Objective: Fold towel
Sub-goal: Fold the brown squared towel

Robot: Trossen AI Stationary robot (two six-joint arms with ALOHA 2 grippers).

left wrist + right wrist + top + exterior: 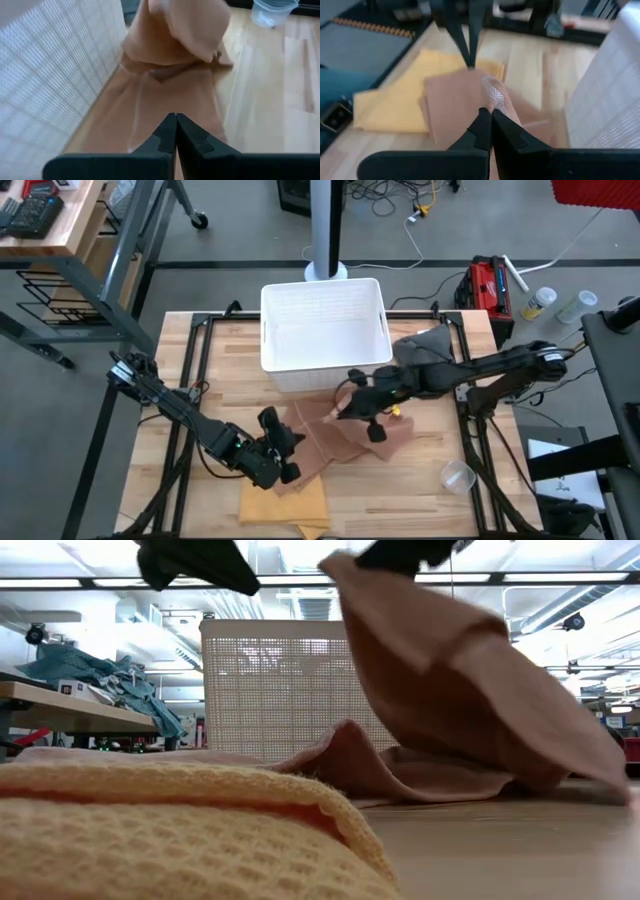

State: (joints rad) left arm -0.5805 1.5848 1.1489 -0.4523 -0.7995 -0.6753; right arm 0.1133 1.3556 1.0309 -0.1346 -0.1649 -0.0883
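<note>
Far left on the wooden table [430, 500]: left arm reaching in from the table's left edge, left gripper [285, 450] over the near-left part of the towel [340, 435], fingers pressed together in the left wrist view with nothing visibly between them, tips well above the cloth. Just in front of it, at the near edge: a folded yellow cloth [285, 505], partly under the towel's near-left corner and filling the low view's foreground.

Centre: pinkish-tan towel spread in front of the white basket [325, 330], rumpled, one part lifted off the table. In the low view, a raised flap hanging from above and draping down to the right, the rest lying flat before the basket's mesh wall.

Right of centre: right gripper [345, 410] above the towel's middle, fingers closed on a pinch of towel, as seen in the right wrist view. Right arm stretching back to the table's right side, over a grey cloth [425, 345] beside the basket.

Near right: a clear plastic cup [457, 476], well apart from the towel.
</note>
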